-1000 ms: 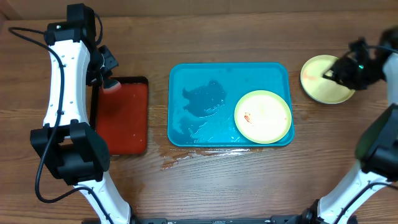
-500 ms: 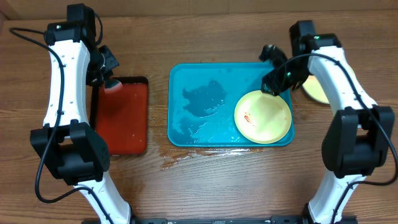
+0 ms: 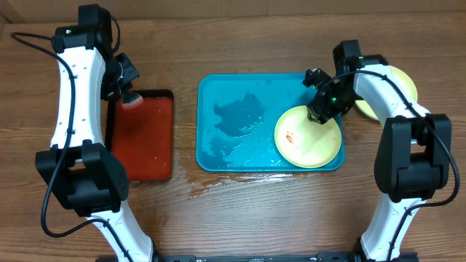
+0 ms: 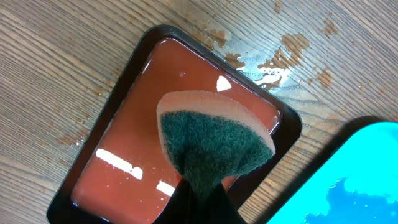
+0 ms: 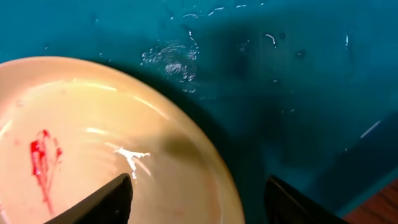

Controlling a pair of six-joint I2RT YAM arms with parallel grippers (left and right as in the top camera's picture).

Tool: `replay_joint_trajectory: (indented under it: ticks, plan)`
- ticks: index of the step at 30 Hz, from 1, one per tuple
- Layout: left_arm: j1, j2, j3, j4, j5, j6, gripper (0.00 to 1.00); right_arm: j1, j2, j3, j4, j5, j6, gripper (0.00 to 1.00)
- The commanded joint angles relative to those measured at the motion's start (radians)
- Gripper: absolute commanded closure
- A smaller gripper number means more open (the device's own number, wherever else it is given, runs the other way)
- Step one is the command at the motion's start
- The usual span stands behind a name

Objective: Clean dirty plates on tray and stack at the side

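Note:
A pale yellow-green plate with a red smear lies at the right end of the turquoise tray. My right gripper is open, its fingers straddling the plate's far right rim. Another yellow-green plate lies on the table right of the tray, partly hidden by my right arm. My left gripper is shut on a green-and-peach sponge above the far end of the red tray. The blue-white plate is out of view.
The red tray with black rim holds liquid, left of the turquoise tray. The turquoise tray is wet, with a dark puddle. Water is spilled on the wood in front of the tray and by the red tray.
My right arm has swung left from the plate beside the tray to the plate on the tray, and now sits over its far right rim. The left arm has not moved.

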Motion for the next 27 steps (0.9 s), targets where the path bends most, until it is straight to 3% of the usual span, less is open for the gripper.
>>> replay_joint_trajectory:
  ticks: [1, 6, 9, 14, 18, 20, 27]
  plan:
    - [-0.002, -0.006, -0.006, -0.003, 0.005, 0.005, 0.96, -0.004, 0.005, -0.034, 0.041, 0.022, -0.008, 0.29]
    - [-0.002, -0.006, -0.006, -0.002, 0.005, 0.017, 0.96, -0.004, 0.005, -0.035, 0.054, 0.031, -0.008, 0.27]
    - [-0.002, -0.006, -0.006, -0.002, 0.005, 0.017, 0.96, -0.004, 0.006, -0.048, 0.039, 0.006, -0.007, 0.33]
    - [-0.002, -0.006, -0.006, -0.001, 0.005, 0.018, 0.96, -0.004, 0.007, -0.099, 0.048, 0.002, 0.005, 0.49]
    - [-0.002, -0.006, -0.011, -0.003, 0.015, 0.024, 0.96, -0.003, 0.007, -0.105, 0.08, 0.004, 0.116, 0.84]
    - [-0.002, -0.006, -0.025, -0.003, 0.036, 0.024, 0.96, -0.002, 0.007, -0.105, 0.101, -0.013, 0.183, 0.95]
    - [-0.002, -0.005, -0.151, 0.038, 0.057, 0.023, 0.96, 0.037, 0.007, -0.105, 0.175, -0.155, 0.401, 0.96]
